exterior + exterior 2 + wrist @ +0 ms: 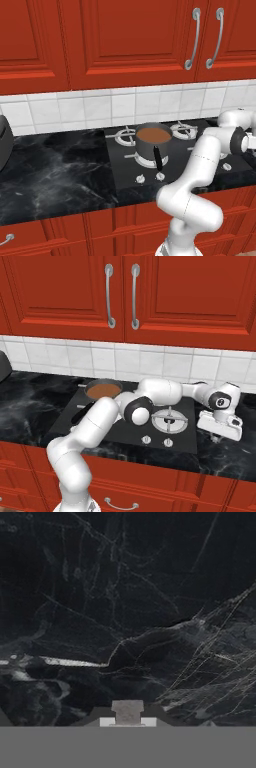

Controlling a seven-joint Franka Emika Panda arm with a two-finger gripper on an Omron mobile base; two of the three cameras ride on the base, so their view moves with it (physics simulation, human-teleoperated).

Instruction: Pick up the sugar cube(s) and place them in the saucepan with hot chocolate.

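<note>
The grey saucepan (150, 148) stands on a front-left burner, its black handle (157, 158) pointing toward the counter's front edge. Reddish-brown hot chocolate (153, 134) fills it, and the disc of hot chocolate (104, 389) also appears in the right base view. My arm reaches far right, past the cooktop. The gripper (216, 439) points down, low over the black marble counter. In the hand view a small pale sugar cube (127, 709) sits between the dark fingertips of the gripper (127, 718), which is shut on it. Whether the cube rests on the counter I cannot tell.
The black cooktop (176, 161) has several burners and a row of white knobs (156, 440) along its front. A dark appliance (3, 145) stands at the counter's far left. Red cabinets hang above the white tile backsplash. Black marble counter (235, 458) lies right of the cooktop.
</note>
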